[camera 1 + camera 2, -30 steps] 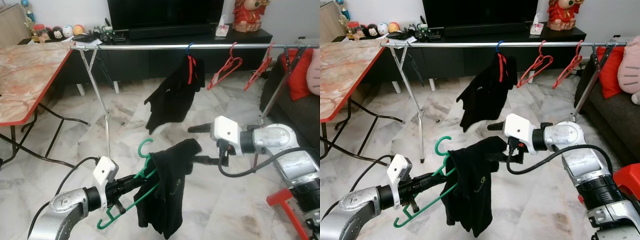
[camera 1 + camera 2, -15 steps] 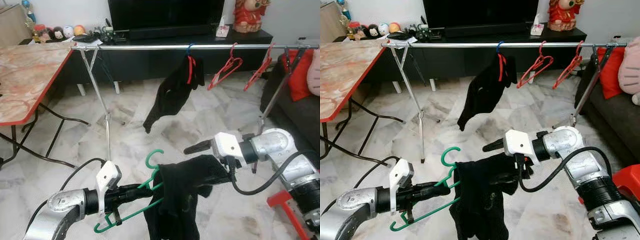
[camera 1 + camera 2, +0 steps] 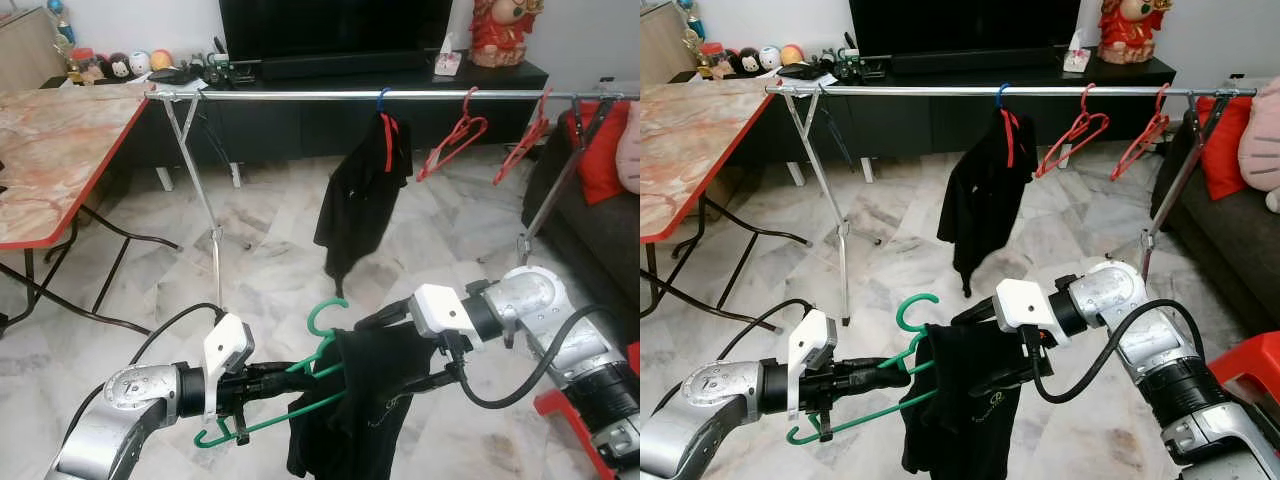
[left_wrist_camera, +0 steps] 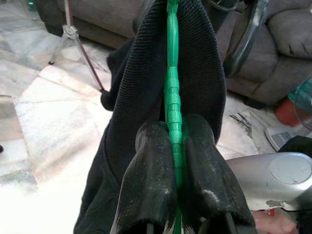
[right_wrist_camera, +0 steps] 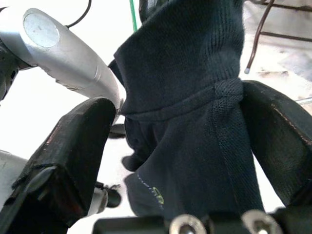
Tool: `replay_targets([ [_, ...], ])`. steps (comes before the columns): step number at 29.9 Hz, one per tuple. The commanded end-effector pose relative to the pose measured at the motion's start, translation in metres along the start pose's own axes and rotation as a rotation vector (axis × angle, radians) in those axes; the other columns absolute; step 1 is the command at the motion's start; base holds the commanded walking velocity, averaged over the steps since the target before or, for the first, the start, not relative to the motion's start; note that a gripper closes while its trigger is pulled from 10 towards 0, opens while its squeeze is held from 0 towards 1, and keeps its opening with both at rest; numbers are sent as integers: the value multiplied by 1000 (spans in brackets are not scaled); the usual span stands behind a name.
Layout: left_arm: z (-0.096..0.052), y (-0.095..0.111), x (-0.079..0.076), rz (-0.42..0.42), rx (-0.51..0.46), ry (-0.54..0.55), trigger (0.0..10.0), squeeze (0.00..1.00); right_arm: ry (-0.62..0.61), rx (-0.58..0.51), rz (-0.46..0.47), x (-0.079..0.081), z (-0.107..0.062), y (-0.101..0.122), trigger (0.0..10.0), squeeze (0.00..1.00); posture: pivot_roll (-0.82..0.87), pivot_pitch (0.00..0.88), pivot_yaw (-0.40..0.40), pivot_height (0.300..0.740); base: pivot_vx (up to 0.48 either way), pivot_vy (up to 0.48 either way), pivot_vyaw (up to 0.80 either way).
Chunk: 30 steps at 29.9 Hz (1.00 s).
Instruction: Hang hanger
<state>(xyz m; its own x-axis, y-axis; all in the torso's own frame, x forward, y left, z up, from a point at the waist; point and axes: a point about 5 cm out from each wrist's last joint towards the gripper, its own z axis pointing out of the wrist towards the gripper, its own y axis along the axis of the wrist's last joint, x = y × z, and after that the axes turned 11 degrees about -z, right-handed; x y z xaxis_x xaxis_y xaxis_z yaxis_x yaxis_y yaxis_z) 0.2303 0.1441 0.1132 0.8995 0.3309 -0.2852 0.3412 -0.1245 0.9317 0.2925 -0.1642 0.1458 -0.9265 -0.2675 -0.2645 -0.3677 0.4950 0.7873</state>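
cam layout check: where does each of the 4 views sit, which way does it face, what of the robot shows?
Left eye view: head, facing forward and down at the clothes rail; both silver arms show.
Right eye view: same head camera and scene, shifted sideways; left gripper and right gripper show.
Left wrist view: looks along fingers shut on the green hanger.
Right wrist view: looks along open fingers straddling the black garment; the left arm shows.
Shared: hanger and garment.
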Motion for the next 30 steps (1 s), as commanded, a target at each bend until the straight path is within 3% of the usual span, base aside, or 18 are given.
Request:
replay_targets([
  [1, 2, 17, -3, 86, -24, -35, 10000, 0, 25, 13, 1, 3, 2, -2, 10000, 0, -171, 0, 17, 740, 0, 0, 0],
  [8, 7, 18, -2, 97, -21, -42, 10000, 0, -32, 81, 17, -4, 0, -13, 10000, 0, -170, 0, 14, 740, 0, 0, 0],
  [15, 8, 19, -1, 94, -32, -36, 10000, 0, -18, 71, 35, -3, 1, -13, 9686, 0, -169, 0, 13, 740, 0, 0, 0],
  [16, 9, 20, 0, 94, -38, -31, 10000, 0, -26, 74, 39, -4, 2, -14, 2824, 0, -168, 0, 14, 740, 0, 0, 0],
  [22, 10, 21, 0, 94, -43, -31, 10000, 0, -34, 77, 36, -6, 2, -15, 2824, 0, -168, 0, 14, 740, 0, 0, 0],
  [23, 11, 21, 0, 94, -42, -35, 10000, 0, -37, 53, 37, -9, 1, -12, 10000, 0, -167, 0, 14, 740, 0, 0, 0],
  [30, 12, 20, 0, 94, -33, -41, 10000, 0, -34, -24, 41, -17, -3, -1, 10000, 0, -164, 0, 15, 740, 0, 0, 0],
])
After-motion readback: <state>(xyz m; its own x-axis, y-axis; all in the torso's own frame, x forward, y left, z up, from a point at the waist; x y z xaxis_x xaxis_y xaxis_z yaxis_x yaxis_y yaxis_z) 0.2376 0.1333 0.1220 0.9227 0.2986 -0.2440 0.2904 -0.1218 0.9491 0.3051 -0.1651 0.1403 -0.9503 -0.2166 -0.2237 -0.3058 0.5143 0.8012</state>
